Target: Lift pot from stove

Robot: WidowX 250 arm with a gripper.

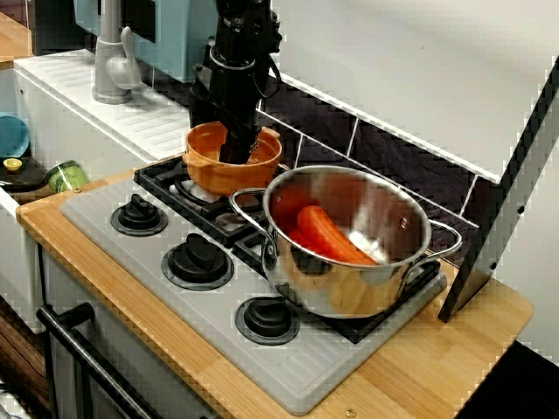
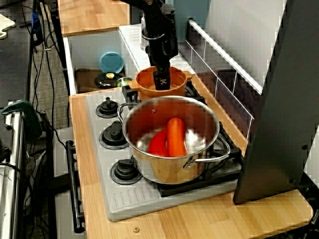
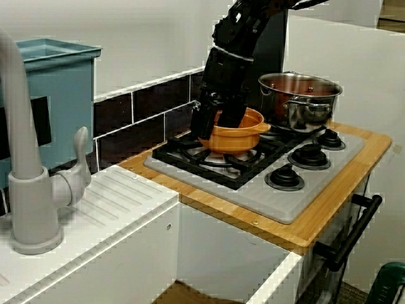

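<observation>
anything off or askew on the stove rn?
The pot sits tilted, its left side up off the grate in the side view, with the gripper reaching inside it. Nothing spilled. The steel pot stands level, orange food inside.

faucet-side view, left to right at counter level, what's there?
grey faucet → ribbed white drainboard → orange pot with the gripper reaching into it → steel pot → black oven handle
</observation>
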